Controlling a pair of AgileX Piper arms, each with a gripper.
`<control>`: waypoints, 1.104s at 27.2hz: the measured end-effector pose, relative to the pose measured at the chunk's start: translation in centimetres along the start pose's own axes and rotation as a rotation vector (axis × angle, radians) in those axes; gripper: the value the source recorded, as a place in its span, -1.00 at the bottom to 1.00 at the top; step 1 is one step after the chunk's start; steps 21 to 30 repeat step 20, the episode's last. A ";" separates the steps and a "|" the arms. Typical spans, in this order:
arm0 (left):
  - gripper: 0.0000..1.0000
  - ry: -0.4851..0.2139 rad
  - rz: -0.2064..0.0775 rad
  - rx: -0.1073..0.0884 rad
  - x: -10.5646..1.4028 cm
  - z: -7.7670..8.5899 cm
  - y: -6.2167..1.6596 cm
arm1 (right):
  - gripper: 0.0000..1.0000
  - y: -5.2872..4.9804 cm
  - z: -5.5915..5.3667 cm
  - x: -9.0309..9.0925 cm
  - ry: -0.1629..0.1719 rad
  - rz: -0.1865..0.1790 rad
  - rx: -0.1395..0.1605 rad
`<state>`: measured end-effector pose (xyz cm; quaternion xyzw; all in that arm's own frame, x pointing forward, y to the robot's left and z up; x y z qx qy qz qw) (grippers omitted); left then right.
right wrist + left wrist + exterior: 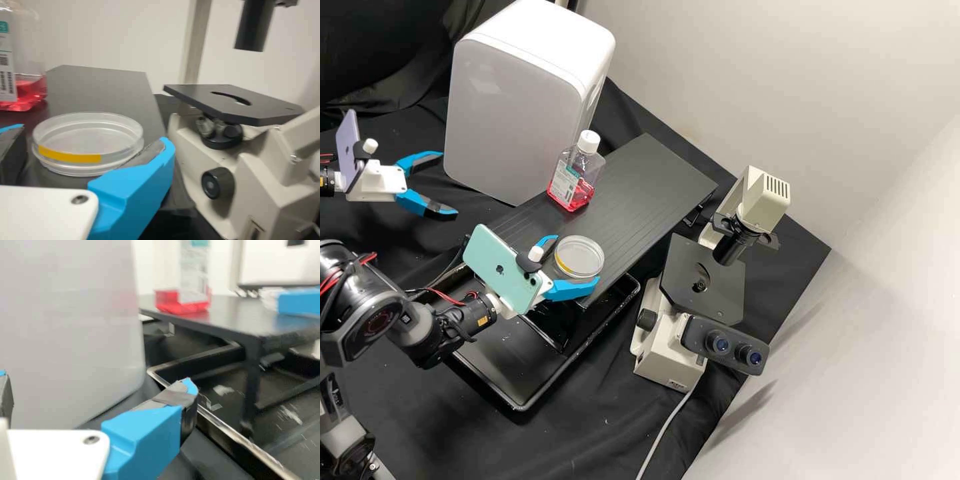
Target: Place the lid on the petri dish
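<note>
lying flat on the raised black platform (653, 180) above the tabletop (600, 413): round petri dish (579, 259), face up, no long axis, lid (85, 125) apparently seated level already. straddled by the right pincer (572, 263), spread wide, seemingly not squeezing, placed for steadying or release. left pincer (447, 184) parked well apart, agape, holding nothing.

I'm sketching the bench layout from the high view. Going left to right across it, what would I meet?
left gripper → petri dish → microscope. The white box and the bottle are left out, since they overlap the dish from side to side.
</note>
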<state>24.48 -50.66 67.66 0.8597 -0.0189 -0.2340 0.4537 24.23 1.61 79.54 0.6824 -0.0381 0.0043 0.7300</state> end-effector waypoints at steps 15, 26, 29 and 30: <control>1.00 0.007 0.042 -0.032 -1.3 0.0 1.28 | 1.00 0.0 -0.4 -1.3 -0.068 0.057 -0.019; 1.00 0.007 0.042 -0.032 -1.3 0.0 1.28 | 1.00 0.2 -0.1 -1.7 -0.053 0.043 0.031; 1.00 0.007 0.042 -0.032 -1.3 0.0 1.28 | 1.00 0.2 -0.1 -1.7 -0.053 0.043 0.031; 1.00 0.007 0.042 -0.032 -1.3 0.0 1.28 | 1.00 0.2 -0.1 -1.7 -0.053 0.043 0.031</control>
